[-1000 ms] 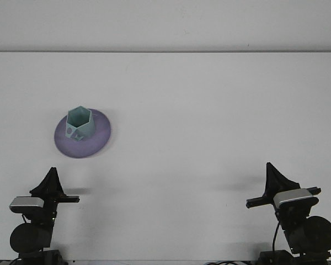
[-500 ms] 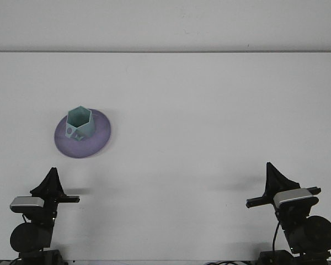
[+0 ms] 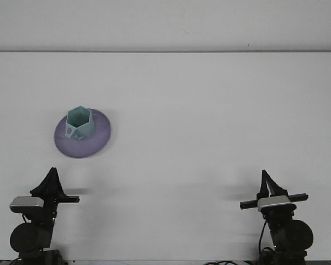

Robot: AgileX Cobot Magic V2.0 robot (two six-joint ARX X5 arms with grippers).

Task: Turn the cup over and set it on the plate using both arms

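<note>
Cup (image 3: pixel 80 123): a teal, faceted cup, standing mouth up on the plate, on the left of the tabletop.
Left tool (image 3: pixel 51 175): parked low at the near left edge, well short of the plate; whether its fingers are apart or together cannot be told from this angle.
Right tool (image 3: pixel 264 178): moving at the near right edge, far from the cup; its finger state cannot be told either.
Plate (image 3: pixel 84 146): purple, round and shallow, bare around the cup.
Tabletop (image 3: pixel 209 110): white, with nothing else on it.
Handling: the cup looks light, stiff and smooth, likely plastic; the flat side facets look like the surest hold.
Change: against the earlier pictures the right tool sits lower and a little leftward; left tool, cup and plate are unchanged.
</note>
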